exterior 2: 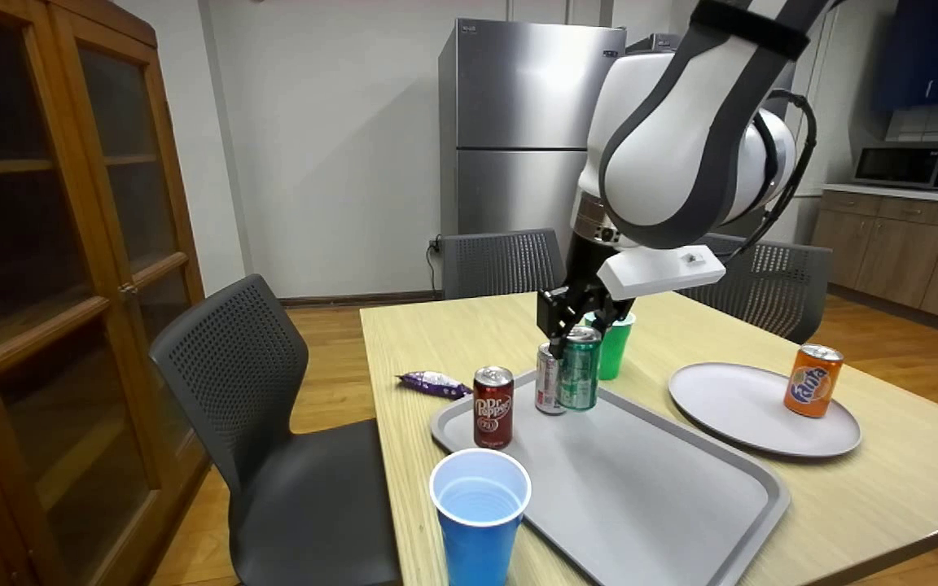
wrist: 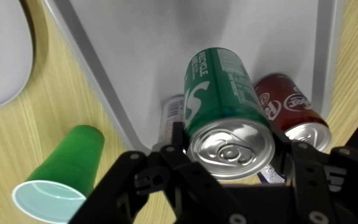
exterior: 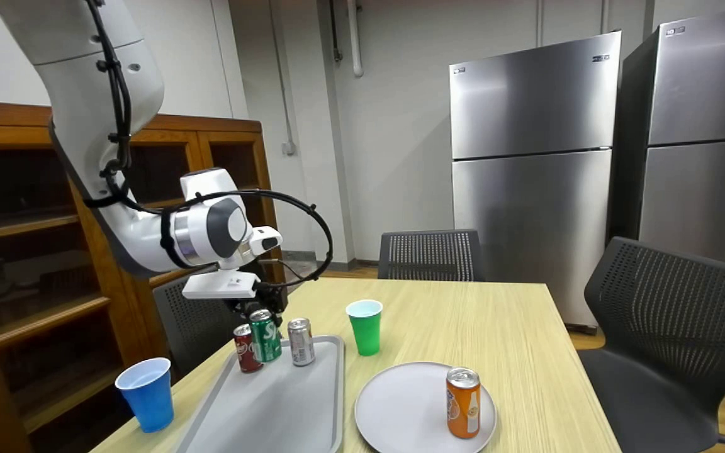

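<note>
Green can (wrist: 225, 90), one: a slick metal cylinder with white lettering and a bright, tabbed lid, was held about upright at one end of the gray tray (exterior 2: 656, 488); whether its base met the tray could not be told. Gripper (wrist: 228, 137), one, black and jointed: its fingers grasped the can on opposite sides, near the lid. Tray, one: was smooth, matte, rectangular, with rounded corners and a raised rim. Dark red can (exterior 2: 493, 411), one, with looping pale lettering: stood upright on the tray at that end, inside one long edge. Silver can (exterior: 301, 343), one: stood upright on the tray, inside the opposite long edge. Green cup (exterior: 365, 330), one, tapered, pale within: stood just outside that opposite edge. Plate (exterior: 400, 402), one, rounded, flat, dull gray: lay outside the same edge, bearing an upright orange can (exterior 2: 813, 381). Blue cup (exterior: 148, 396), one, tapered, white-rimmed: stood outside the tray's other long edge. Packet (exterior 2: 436, 384), one, purple and white, glossy: lay beyond the tray's end. Table (exterior: 463, 321), one, pale, straight-grained: lay beneath the tray.
</note>
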Tool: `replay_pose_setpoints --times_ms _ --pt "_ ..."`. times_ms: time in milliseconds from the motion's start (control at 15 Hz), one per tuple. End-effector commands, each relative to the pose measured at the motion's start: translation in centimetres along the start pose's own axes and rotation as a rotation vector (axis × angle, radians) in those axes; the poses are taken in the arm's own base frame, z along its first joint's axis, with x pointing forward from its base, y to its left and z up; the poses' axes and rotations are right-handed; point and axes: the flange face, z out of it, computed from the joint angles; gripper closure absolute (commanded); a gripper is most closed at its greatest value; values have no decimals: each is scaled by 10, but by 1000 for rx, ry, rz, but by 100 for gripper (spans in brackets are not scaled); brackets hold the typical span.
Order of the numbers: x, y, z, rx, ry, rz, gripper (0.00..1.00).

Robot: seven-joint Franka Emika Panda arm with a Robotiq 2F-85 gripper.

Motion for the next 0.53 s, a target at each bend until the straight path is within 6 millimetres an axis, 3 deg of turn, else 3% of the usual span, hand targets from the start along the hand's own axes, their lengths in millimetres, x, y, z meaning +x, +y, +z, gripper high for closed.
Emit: replay_pose_setpoints --times_ms 0,267,467 --pt "-4 -33 -8 15 -16 -76 62" --pt "-14 -63 -5 27 -49 -145 62" --pt "-22 -73 3 27 -84 -174 62"
